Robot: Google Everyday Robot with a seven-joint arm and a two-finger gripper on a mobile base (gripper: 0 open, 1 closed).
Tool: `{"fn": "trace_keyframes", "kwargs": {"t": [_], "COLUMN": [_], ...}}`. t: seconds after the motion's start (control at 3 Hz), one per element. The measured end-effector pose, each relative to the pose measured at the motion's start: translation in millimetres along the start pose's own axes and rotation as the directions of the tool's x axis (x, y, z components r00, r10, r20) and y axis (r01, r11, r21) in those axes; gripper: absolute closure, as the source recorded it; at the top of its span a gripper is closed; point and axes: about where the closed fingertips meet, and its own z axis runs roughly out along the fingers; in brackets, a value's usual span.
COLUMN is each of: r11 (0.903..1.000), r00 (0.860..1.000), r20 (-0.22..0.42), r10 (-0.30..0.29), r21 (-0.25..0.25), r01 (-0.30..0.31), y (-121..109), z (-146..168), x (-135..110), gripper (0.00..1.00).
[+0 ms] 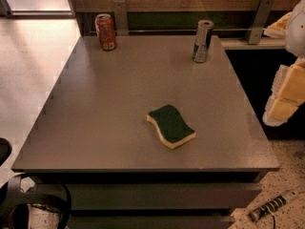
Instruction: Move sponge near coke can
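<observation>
the tool (285, 101), wide open, hangs right of the grey tabletop (109, 109); green-topped yellow foam sponge (171, 126) lies mid-front, red soda can (106, 31) back-left.

Slim silver can (202, 41) stands on grey table (95, 128).

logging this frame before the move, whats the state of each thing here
sponge: lying flat, green side up, front middle of the table, nothing touching it
coke can: upright, back left corner, far from the sponge
slim silver can: upright, back right
gripper: at the right edge of view, past the table's right side, clear of the sponge
</observation>
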Motion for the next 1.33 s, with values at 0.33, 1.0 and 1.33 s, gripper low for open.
{"fn": "trace_keyframes", "kwargs": {"t": [0.33, 1.0, 1.33], "r11": [1.0, 0.9955, 0.9906], "r00": [1.0, 0.951, 0.857], "r20": [0.0, 0.295, 0.497], "r10": [0.0, 0.092, 0.136], "r21": [0.0, -0.047, -0.081], "r01": [0.0, -0.082, -0.11], "y": [0.0, 2.9, 10.1], "z": [-0.1, 60.8, 95.7], "x": [0.0, 20.3, 11.8], "gripper": [0.0, 0.0, 0.0]}}
